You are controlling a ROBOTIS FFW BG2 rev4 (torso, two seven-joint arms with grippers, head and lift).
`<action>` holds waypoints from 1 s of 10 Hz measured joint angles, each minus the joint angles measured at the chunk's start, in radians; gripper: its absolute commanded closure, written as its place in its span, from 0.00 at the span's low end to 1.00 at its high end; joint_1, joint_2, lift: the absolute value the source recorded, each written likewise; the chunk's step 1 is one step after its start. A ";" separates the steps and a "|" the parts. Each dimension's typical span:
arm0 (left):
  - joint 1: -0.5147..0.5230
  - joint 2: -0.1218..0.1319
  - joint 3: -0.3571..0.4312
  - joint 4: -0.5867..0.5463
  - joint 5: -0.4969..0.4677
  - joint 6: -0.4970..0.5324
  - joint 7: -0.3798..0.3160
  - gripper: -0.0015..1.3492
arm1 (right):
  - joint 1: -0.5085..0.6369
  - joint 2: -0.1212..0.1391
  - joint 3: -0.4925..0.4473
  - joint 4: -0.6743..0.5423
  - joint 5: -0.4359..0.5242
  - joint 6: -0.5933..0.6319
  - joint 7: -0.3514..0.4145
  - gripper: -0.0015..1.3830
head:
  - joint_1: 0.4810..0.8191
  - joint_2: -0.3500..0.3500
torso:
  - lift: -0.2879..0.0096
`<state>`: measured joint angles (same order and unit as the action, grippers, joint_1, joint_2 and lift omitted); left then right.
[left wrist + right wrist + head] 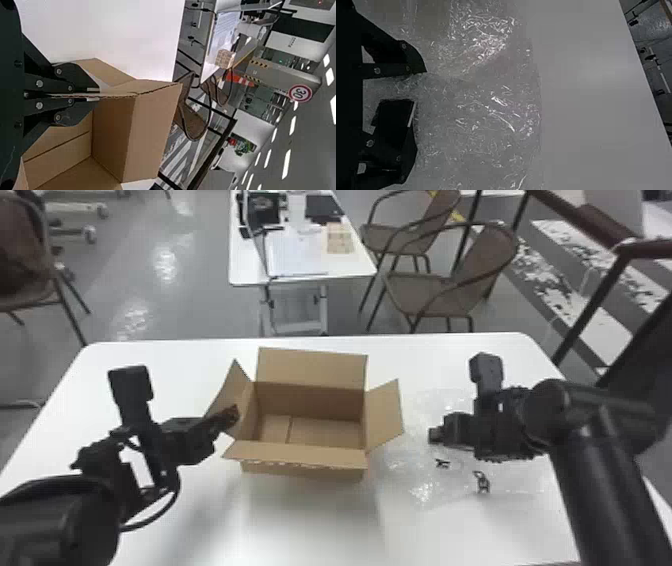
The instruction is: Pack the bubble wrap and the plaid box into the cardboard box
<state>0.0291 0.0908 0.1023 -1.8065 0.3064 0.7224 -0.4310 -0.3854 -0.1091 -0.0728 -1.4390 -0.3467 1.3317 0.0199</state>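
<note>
Left gripper: we see the left gripper (229, 415) at the cardboard box's (312, 462) left side, its jaws clenched on the edge of the left flap (235, 390).
Right gripper: we see the right gripper (435, 435) over the bubble wrap (425, 480), jaws nearly shut and still closing; we cannot tell whether they touch the wrap.
Cardboard box: it stands upright on the bench (300, 520), open at the top, and we look in on its bottom and a seam there.
Bubble wrap: we find it spread on the bench just beside the box, on the right.
Dark bits: we make out two small dark shapes (481, 481) at the wrap, too small to name.
Plaid box: we see a small tan checked box (340, 237) on the far table (345, 267); we cannot tell if it is the one meant.
Chairs: we see two brown chairs (430, 290) beside that table.
</note>
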 measured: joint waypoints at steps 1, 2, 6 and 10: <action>0.000 0.000 -0.001 0.001 -0.001 0.000 0.000 0.90 | 0.012 -0.002 -0.001 -0.065 -0.014 0.010 0.000 0.81 | 0.63 0.44 | 0.62; -0.001 0.002 -0.001 0.001 -0.001 0.000 0.000 0.90 | 0.025 -0.003 -0.002 -0.131 -0.029 0.019 0.000 0.81 | 0.63 0.45 | 0.62; -0.003 0.003 -0.003 0.001 -0.005 0.003 0.002 0.90 | 0.080 -0.013 -0.039 -0.406 -0.109 0.055 0.000 0.81 | 0.63 0.46 | 0.62; -0.001 0.003 -0.002 0.001 -0.012 0.010 0.003 0.90 | 0.076 -0.031 -0.079 -0.658 -0.197 0.035 0.000 0.81 | 0.63 0.47 | 0.62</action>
<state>0.0282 0.0935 0.1000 -1.8056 0.2939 0.7322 -0.4279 -0.3098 -0.1397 -0.1516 -2.0974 -0.5433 1.3667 0.0199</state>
